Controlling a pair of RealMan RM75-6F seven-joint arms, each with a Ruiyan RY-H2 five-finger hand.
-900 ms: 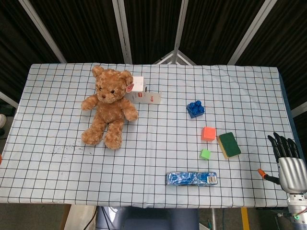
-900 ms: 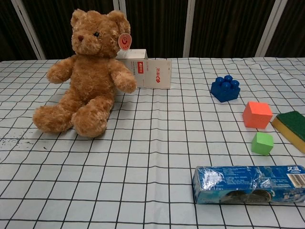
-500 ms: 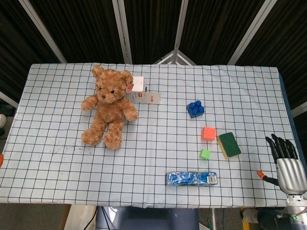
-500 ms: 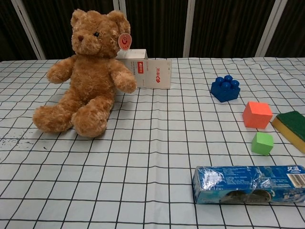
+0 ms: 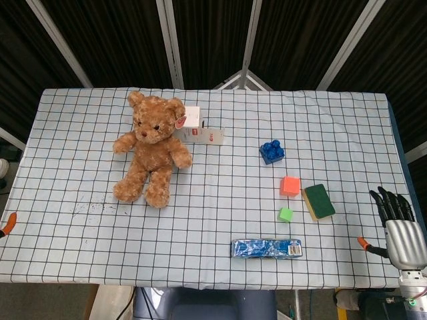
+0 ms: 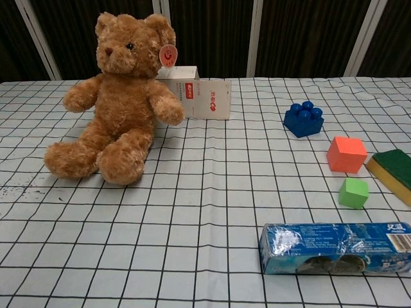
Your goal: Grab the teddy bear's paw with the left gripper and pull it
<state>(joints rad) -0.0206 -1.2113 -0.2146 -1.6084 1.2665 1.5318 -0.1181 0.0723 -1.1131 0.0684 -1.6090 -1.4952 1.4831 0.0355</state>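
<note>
A: Two hands belong to this rig, yet only the right hand (image 5: 400, 230) shows fully, in the head view, over the right edge of the table (image 5: 80, 167). Its dark fingers (image 5: 392, 202) point away from the robot, slightly spread, and it holds nothing.

B: And the left hand?

A: Just an orange tip (image 5: 8, 223) at the left border of the head view, beside the table edge. Whether that hand is spread or curled I cannot tell.

B: Where is the teddy bear?

A: The teddy bear (image 5: 152, 147) sits on the left half of the table, legs stretched toward the robot. In the chest view the teddy bear (image 6: 119, 96) is upright, with one paw (image 6: 170, 112) reaching toward the white carton (image 6: 199, 96) just behind it, and the other paw (image 6: 77, 97) out to the far side. A round tag (image 6: 168, 56) hangs at its ear. Nothing touches the bear but the cloth and, perhaps, the carton.

B: Any containers?

A: The white carton with red print, standing open; its contents are hidden. A blue wrapped packet (image 6: 334, 247) lies flat near the front edge, sealed.

B: The rest?

A: A blue brick (image 6: 304, 119), an orange cube (image 6: 347, 154), a green cube (image 6: 354, 192) and a green-and-yellow sponge (image 6: 393, 170), all on the right half, each apart from the others.
</note>
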